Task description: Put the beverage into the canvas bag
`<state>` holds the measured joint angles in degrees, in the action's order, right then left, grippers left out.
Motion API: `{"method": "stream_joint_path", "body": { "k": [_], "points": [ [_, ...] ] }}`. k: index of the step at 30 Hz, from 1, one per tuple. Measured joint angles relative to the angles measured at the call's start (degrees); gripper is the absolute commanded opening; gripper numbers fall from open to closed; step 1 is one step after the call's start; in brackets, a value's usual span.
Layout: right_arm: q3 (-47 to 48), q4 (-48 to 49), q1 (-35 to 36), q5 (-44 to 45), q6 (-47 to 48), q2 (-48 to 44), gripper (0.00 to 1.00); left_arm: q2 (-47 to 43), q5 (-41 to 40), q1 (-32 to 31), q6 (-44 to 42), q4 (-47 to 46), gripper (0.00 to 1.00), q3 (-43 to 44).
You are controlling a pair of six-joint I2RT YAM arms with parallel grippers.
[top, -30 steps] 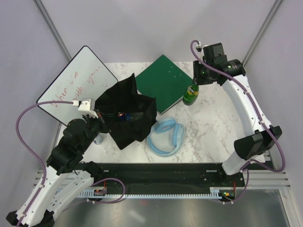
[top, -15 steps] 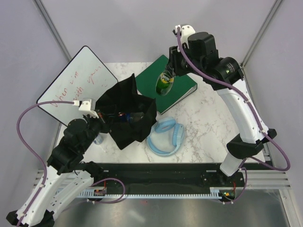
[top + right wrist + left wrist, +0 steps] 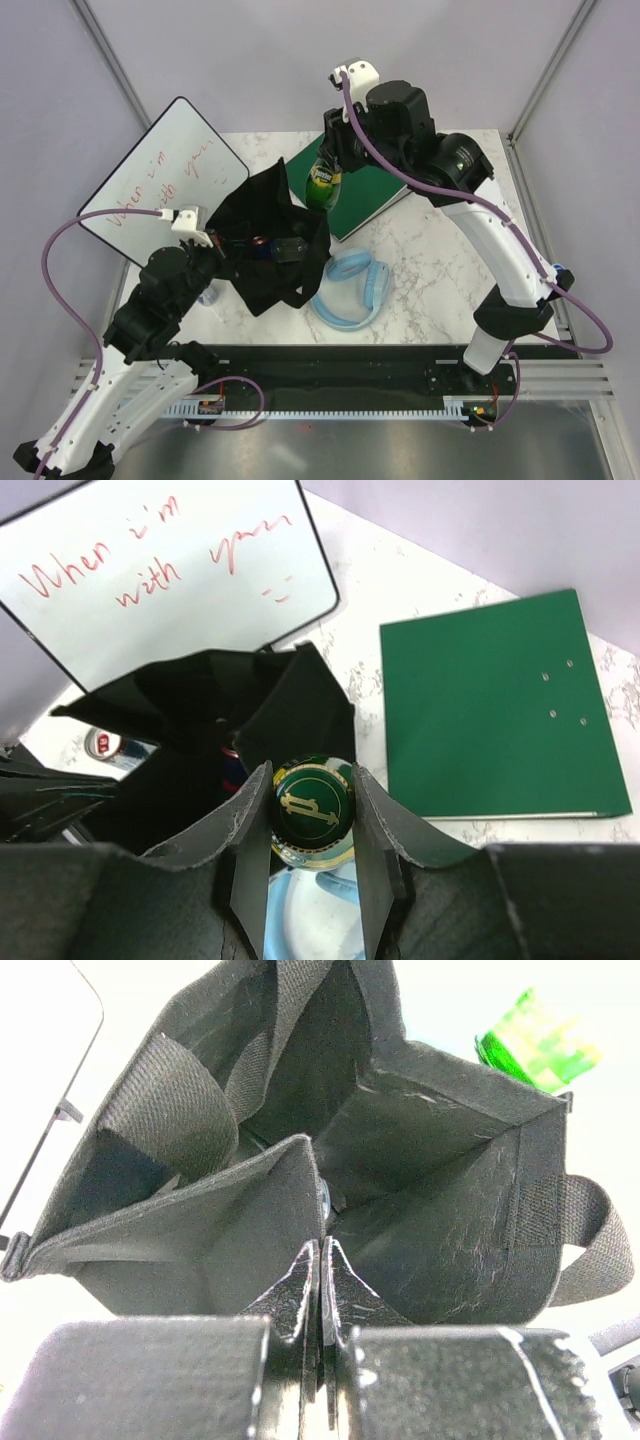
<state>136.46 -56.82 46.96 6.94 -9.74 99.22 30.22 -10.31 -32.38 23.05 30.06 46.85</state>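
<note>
The right claw (image 3: pixel 328 170) is clamped on the beverage (image 3: pixel 322 186), a green bottle with a green and gold cap, its two fingers (image 3: pixel 250 830) pressing either side of the neck just under the cap. The bottle hangs off the bench (image 3: pixel 440 260), straight below this claw. Below and a little to the left of the right claw in the wrist view gapes the open mouth of the canvas bag (image 3: pixel 262 268), a floppy black sack with creased sides. To that claw's right lies the green binder (image 3: pixel 490 710), flat on the bench, and beyond the bag leans the whiteboard (image 3: pixel 170 580) with red handwriting. The left claw (image 3: pixel 322 1285) is pinched together on the near rim of the canvas bag, with the dark interior opening directly ahead of it and the bottle showing past the bag's far right corner. Pale blue headphones (image 3: pixel 350 290) lie on the bench just beside the bag, nearer the arm bases than the right claw.
</note>
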Motion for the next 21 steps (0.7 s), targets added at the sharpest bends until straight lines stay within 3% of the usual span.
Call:
{"method": "stream_joint_path", "body": {
  "k": [21],
  "points": [
    [1.5, 11.0, 4.3, 1.3, 1.8, -0.8, 0.00, 0.2, 0.0, 0.0, 0.0, -0.2, 0.02, 0.0]
  ]
}}
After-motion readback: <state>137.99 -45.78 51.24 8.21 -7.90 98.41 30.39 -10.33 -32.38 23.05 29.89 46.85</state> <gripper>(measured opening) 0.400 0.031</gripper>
